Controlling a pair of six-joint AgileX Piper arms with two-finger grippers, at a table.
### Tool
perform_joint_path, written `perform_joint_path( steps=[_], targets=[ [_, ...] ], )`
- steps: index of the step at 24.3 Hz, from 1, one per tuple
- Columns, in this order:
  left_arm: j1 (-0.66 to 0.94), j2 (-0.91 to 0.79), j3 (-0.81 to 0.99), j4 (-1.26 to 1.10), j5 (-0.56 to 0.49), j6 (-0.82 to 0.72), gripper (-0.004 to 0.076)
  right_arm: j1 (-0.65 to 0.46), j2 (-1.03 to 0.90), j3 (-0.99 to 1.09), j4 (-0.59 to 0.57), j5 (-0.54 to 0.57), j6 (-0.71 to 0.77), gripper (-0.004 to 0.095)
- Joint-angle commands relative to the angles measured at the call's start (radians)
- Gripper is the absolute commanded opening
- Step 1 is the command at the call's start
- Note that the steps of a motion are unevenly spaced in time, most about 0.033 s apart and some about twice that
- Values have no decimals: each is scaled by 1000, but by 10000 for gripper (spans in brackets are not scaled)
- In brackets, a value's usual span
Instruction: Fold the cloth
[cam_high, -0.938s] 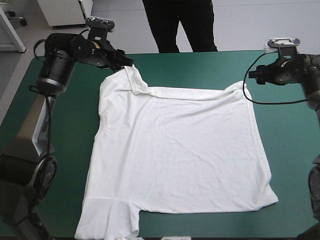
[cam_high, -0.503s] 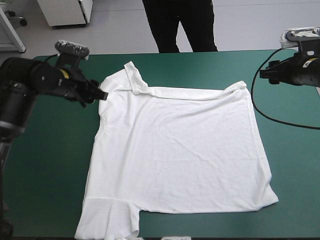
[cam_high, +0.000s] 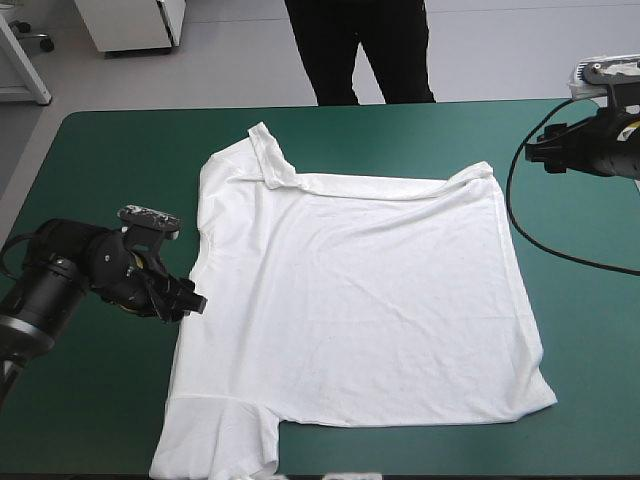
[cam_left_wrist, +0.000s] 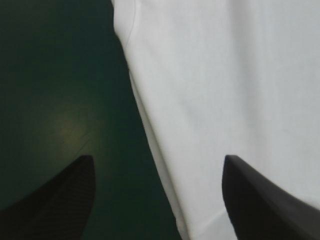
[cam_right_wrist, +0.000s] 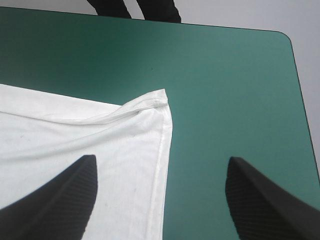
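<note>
T-shirt (cam_high: 360, 300) lying flat on teal-green counter (cam_high: 110, 160); left gripper (cam_high: 193, 301), wide, is sliding from far sleeve down to straddle its left edge, right gripper (cam_high: 533, 152) hanging wide beyond far corner, so a fold grasp is likely starting.

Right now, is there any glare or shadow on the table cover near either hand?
Left wrist view: a pale glare patch on the teal-green cover, ahead of the open left hand, beside the T-shirt. Right wrist view: no glare, a thin shadow along the T-shirt's rumpled corner ahead of the open right hand.
</note>
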Motion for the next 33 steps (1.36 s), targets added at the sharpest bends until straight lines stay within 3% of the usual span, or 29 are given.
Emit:
perform_joint_path(
  steps=[1,6,13,17,21,22,28,33],
  targets=[
    [0,35,13,48,-72,-36,519,-3,-32,-25,5,-45,-10,675],
    [0,244,20,60,-169,-54,519,62,-32,-25,-40,-43,-12,675],
    [34,421,20,28,-198,-49,505,146,-32,-25,-102,-34,-9,675],
    [34,430,21,-31,-212,-32,323,146,-32,-25,-102,-34,-9,675],
    [34,433,21,-36,-244,-43,26,146,-32,-25,-102,-36,-9,675],
    [34,437,21,-33,-249,-43,-8,146,-32,-25,-102,-36,-9,675],
    [68,425,21,-9,-283,-71,-9,146,-32,-25,-109,-36,-9,675],
    [170,406,-40,144,-283,-144,-9,146,-32,-25,-102,-36,-3,675]
  ],
)
